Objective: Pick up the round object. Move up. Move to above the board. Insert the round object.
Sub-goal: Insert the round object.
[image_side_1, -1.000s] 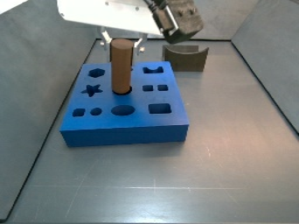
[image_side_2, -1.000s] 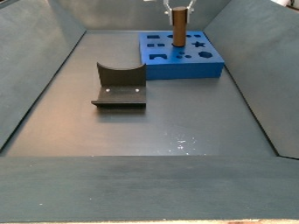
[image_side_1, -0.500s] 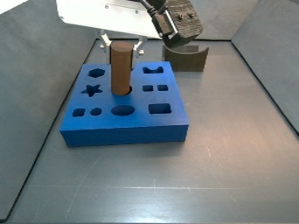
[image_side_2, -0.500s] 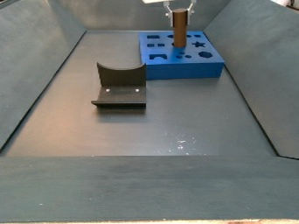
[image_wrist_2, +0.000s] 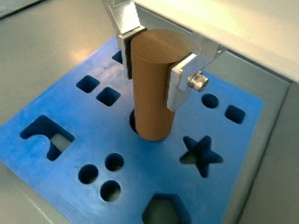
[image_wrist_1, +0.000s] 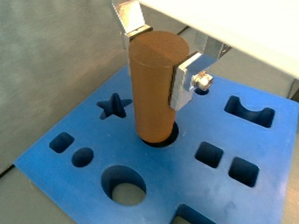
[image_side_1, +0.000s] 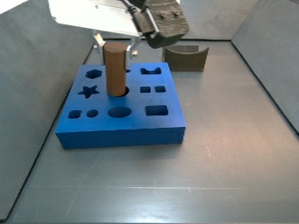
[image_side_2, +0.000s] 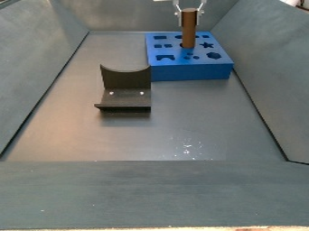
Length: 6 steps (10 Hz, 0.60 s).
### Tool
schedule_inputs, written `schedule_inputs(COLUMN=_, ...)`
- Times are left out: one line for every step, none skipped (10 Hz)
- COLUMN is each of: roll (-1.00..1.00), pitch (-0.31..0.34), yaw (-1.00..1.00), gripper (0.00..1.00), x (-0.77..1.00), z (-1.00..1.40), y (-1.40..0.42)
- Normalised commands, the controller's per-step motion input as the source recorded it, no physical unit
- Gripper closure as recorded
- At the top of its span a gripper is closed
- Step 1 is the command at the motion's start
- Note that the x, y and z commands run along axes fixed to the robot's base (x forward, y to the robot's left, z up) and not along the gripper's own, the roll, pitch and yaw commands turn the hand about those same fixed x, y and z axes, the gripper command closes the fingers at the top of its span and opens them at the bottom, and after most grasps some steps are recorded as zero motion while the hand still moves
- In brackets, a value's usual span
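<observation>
The round object (image_wrist_1: pixel 156 87), a tall brown-orange cylinder, stands upright with its lower end on top of the blue board (image_wrist_1: pixel 176 179), off-centre over a round hole. My gripper (image_wrist_1: pixel 160 51) is shut on its upper part, with one silver finger (image_wrist_1: pixel 187 77) on each side. Both wrist views show this, also with the peg (image_wrist_2: pixel 153 87), the gripper (image_wrist_2: pixel 155 57) and the board (image_wrist_2: pixel 70 114). In both side views the peg (image_side_1: pixel 114 68) (image_side_2: pixel 186 38) rises from the board (image_side_1: pixel 128 131) (image_side_2: pixel 205 70) under the gripper (image_side_1: pixel 117 39) (image_side_2: pixel 186 11). The peg's foot is in view, not inside the hole.
The dark fixture (image_side_1: pixel 187 57) with a curved notch stands on the grey floor beside the board; it also shows in a side view (image_side_2: pixel 123 88). Grey sloping walls (image_side_2: pixel 36 81) enclose the floor. The cut-outs, such as the star (image_wrist_1: pixel 112 107), are empty.
My gripper has moved slightly sideways with the peg, and the peg's lower end still sits at the round hole.
</observation>
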Motion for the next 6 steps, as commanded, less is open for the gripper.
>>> schedule_inputs(roll=0.49, pitch=0.0, yaw=0.19, gripper=1.0, x=-0.1, z=0.0, y=-0.34)
schedule_inputs(roll=0.43, pitch=0.063, yaw=0.14, gripper=1.0, x=0.06, z=0.0, y=-0.36)
schedule_inputs(roll=0.25, pitch=0.137, yaw=0.0, gripper=1.0, x=0.37, z=0.0, y=-0.34)
schedule_inputs(roll=0.0, pitch=0.009, yaw=-0.25, gripper=1.0, x=0.45, z=0.0, y=0.0)
schedule_inputs(roll=-0.44, pitch=-0.1, yaw=-0.42, gripper=1.0, x=0.23, z=-0.03, y=0.37)
schedule_inputs(roll=-0.49, pitch=-0.023, yaw=-0.36, gripper=1.0, x=0.11, z=-0.05, y=0.35)
